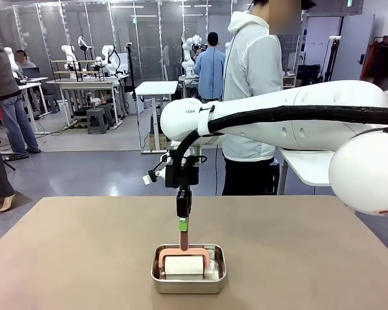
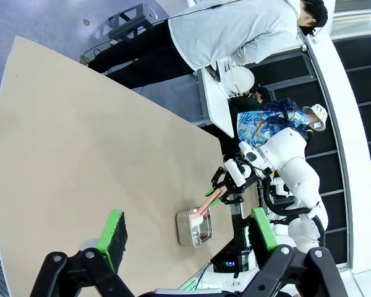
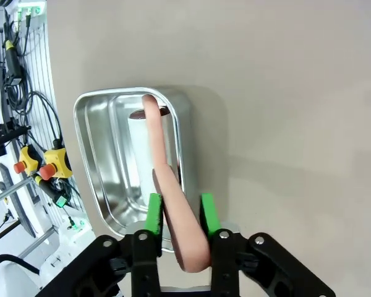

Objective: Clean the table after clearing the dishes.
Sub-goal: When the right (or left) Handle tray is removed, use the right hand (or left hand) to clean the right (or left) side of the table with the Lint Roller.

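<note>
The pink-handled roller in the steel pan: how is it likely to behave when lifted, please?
Probably light: the roller is small with a slim handle. Held by the right gripper near the handle's end, it may pivot. Being round, it could roll if released on the table.

A wide table (image 1: 77, 258) with a plain matte taupe-brown top stands in front of me. One small rectangular steel pan (image 1: 188, 285) sits flat on it, near the middle of the edge on the robot's side, with its long side along that edge. It casts a soft shadow on the top beside it.
</note>
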You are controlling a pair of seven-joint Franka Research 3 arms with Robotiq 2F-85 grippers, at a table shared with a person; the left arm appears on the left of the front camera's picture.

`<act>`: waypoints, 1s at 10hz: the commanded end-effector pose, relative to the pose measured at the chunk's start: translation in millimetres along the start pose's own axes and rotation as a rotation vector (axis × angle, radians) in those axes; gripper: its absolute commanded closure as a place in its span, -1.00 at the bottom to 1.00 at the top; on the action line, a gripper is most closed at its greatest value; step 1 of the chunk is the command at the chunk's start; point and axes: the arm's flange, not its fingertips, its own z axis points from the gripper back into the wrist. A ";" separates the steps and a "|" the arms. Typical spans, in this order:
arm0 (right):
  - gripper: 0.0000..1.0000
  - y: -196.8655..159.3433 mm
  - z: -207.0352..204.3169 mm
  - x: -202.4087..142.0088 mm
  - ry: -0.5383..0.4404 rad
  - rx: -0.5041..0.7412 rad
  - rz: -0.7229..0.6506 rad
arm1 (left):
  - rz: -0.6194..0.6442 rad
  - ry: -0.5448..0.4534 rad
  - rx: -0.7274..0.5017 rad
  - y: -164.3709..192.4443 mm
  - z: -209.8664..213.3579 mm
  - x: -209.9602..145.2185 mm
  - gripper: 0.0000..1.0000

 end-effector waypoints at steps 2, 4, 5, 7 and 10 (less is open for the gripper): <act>0.92 -3.3 8.9 10.8 0.040 0.013 0.006 | -0.014 0.010 -0.007 0.0 4.0 -0.2 -1.00; 1.00 -2.0 10.0 11.5 0.042 0.015 0.002 | -0.014 0.010 -0.007 0.0 4.0 -0.2 -1.00; 1.00 1.7 14.3 9.9 0.035 0.008 -0.004 | -0.014 0.010 -0.007 0.0 4.0 -0.2 -1.00; 0.93 13.9 24.4 6.1 0.028 -0.010 -0.023 | -0.014 0.010 -0.007 0.0 4.0 -0.2 -1.00; 1.00 43.9 53.6 -9.7 0.032 -0.071 -0.192 | -0.014 0.010 -0.007 0.0 4.0 -0.2 -1.00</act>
